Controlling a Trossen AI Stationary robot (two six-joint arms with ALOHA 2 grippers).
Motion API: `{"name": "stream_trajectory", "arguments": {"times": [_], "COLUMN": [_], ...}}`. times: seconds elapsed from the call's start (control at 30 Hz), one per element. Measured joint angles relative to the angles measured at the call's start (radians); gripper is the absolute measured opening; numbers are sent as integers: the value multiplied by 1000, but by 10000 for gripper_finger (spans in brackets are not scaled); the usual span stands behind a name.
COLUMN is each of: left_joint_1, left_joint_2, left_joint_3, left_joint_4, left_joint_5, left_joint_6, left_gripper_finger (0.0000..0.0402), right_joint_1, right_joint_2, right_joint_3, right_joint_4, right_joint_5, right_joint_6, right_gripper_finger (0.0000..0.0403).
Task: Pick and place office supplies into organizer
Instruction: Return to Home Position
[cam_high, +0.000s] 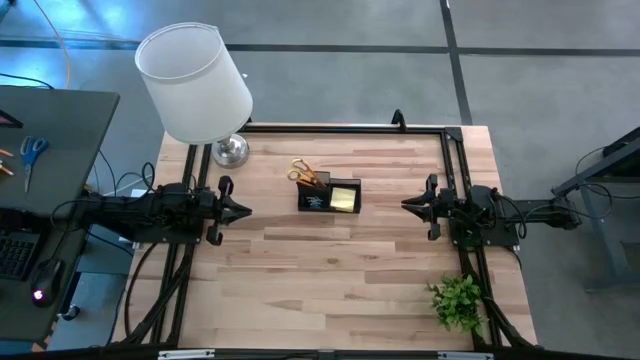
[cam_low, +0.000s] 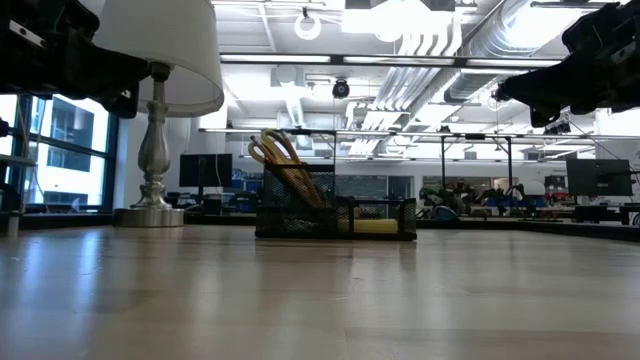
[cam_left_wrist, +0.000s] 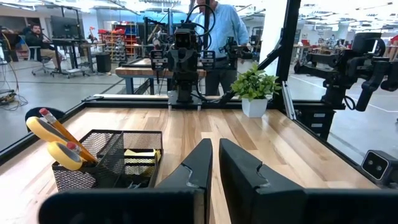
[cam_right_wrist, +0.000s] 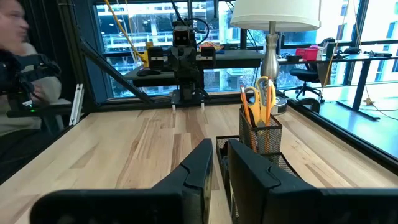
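The black mesh organizer (cam_high: 330, 196) stands on the wooden table, near its middle. Its taller compartment holds yellow-handled scissors (cam_high: 300, 170) and an orange pencil (cam_left_wrist: 59, 127), both upright with their tops sticking out. A yellow sticky-note pad (cam_high: 344, 199) lies in the lower compartment. My left gripper (cam_high: 247, 210) hovers level at the table's left, shut, with nothing in it. Opposite it at the right, my right gripper (cam_high: 404, 205) is level too and slightly open, holding nothing. Both point at the organizer (cam_left_wrist: 109, 158) (cam_right_wrist: 261, 134) from a distance.
A white-shaded lamp (cam_high: 195, 85) stands at the far left corner, and a small green plant (cam_high: 458, 300) near the front right corner. Blue-handled scissors (cam_high: 32, 150) lie on a side desk off the table. Bare wood lies in front of the organizer. People (cam_left_wrist: 217, 25) are beyond the table.
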Motion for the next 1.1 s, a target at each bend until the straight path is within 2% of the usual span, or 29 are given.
{"name": "stream_trajectory", "arguments": {"times": [0.73, 1.1], "left_joint_1": [0, 0], "left_joint_2": [0, 0], "left_joint_3": [0, 0], "left_joint_4": [0, 0], "left_joint_5": [0, 0], "left_joint_6": [0, 0], "left_gripper_finger": [17, 18], "right_joint_1": [0, 0], "right_joint_2": [0, 0], "right_joint_3": [0, 0], "right_joint_4": [0, 0], "right_joint_5": [0, 0], "right_joint_6": [0, 0], "right_gripper_finger": [39, 51]}}
